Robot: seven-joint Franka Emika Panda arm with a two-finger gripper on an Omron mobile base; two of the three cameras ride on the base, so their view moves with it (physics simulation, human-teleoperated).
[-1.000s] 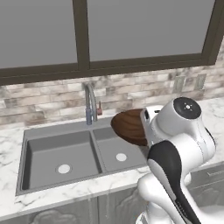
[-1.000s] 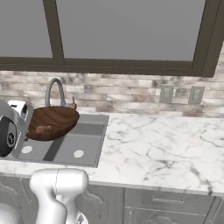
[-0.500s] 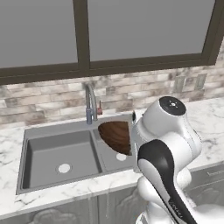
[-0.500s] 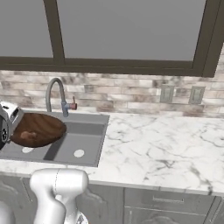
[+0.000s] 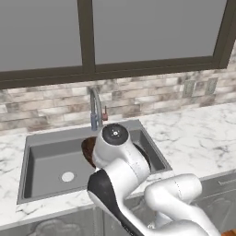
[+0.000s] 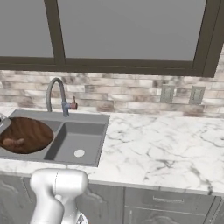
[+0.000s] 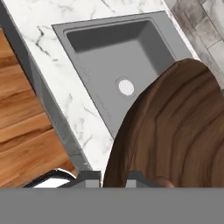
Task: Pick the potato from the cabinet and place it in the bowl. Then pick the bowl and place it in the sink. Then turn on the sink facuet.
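The gripper (image 7: 114, 178) is pinching the stiff, light-looking wooden bowl (image 6: 27, 134) by its rim, fingers clamped, at lower left of the right base view, potato (image 6: 13, 141) riding loose inside.

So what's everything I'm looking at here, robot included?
Sink: one, grey metal, two basins, set in the counter.
Faucet: one, grey curved spout with a small reddish lever, behind the sink.
Bowl: one, dark-brown wood grain, held over the sink.
Potato: one, tan-brown, inside the bowl.
Counter: one, white marble.
Wall sockets: two, grey, on the brick wall.
Gripper: one, dark fingers, shut on the bowl's rim.
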